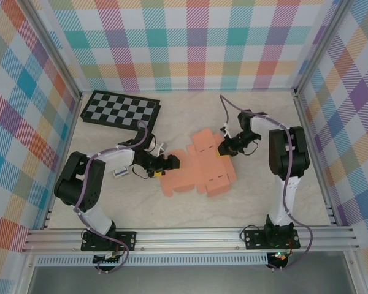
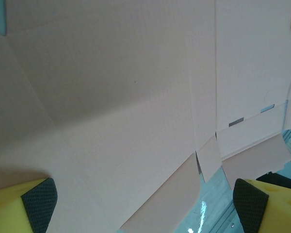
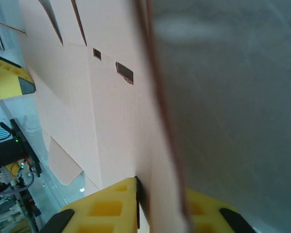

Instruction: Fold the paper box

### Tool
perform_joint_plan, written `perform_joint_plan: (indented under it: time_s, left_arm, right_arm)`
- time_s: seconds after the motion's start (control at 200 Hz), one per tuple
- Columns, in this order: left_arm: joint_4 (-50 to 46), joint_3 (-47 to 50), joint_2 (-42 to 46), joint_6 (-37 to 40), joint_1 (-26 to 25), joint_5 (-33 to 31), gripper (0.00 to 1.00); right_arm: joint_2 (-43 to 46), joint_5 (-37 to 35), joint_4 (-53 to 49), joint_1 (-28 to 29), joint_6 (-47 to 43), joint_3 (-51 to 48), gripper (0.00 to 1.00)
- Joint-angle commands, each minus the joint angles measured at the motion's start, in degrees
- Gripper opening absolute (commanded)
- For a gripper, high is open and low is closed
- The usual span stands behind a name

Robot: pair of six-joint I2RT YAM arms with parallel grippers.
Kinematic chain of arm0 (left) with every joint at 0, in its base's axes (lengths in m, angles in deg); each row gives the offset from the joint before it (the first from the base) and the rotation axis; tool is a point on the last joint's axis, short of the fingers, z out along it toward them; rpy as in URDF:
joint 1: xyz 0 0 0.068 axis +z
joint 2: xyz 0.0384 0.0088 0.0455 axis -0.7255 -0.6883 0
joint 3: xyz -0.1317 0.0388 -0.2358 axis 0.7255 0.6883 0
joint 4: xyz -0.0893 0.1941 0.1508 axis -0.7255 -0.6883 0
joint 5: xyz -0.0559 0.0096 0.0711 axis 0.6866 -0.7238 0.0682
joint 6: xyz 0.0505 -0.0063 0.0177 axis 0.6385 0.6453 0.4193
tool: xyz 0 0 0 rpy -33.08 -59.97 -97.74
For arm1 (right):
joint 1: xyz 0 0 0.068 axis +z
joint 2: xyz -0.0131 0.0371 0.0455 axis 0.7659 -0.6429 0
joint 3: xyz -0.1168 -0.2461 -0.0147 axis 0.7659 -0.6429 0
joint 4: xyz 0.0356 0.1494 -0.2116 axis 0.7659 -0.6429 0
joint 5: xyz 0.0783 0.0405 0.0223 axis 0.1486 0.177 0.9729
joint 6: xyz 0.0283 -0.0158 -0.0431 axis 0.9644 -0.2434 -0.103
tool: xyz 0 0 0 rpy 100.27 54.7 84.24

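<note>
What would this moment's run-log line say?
paper box: unfolded sheet on table | left claw: open, at sheet's left edge | right claw: shut on sheet's right edge

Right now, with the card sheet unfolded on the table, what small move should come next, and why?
Probably the right gripper should raise its edge a little to start a fold: it is shut on an edge of the paper box, the sheet lies unfolded, and the open left gripper sits at the opposite edge.

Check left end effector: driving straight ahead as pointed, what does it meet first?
The paper box: the open left end effector points at the sheet's left edge, card straight ahead between its fingers. How near is unclear.
</note>
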Motion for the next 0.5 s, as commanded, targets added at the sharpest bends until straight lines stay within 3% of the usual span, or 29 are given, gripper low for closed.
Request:
perform_joint_plan:
  time_s: [0.0,0.305,0.435,0.495]
  left_arm:
    - [-2.66,-2.12,3.55,-0.20,-0.15,0.56,0.96]
    - [-4.62,-9.37,13.30,2.38,1.12,-4.92,0.98]
    - [1.18,-7.39,15.16,4.78,2.00,-7.01,0.99]
    - [9.21,-4.35,16.55,8.34,2.09,-4.52,1.00]
  right_arm:
    - [4.17,-5.90,-3.79,0.96,-5.18,3.19,0.10]
    - [8.54,-23.29,-10.39,5.23,-15.20,8.71,0.09]
    - [9.94,-27.99,-9.55,8.65,-19.74,8.70,0.09]
    - [10.83,-28.91,-8.07,10.15,-22.88,7.51,0.10]
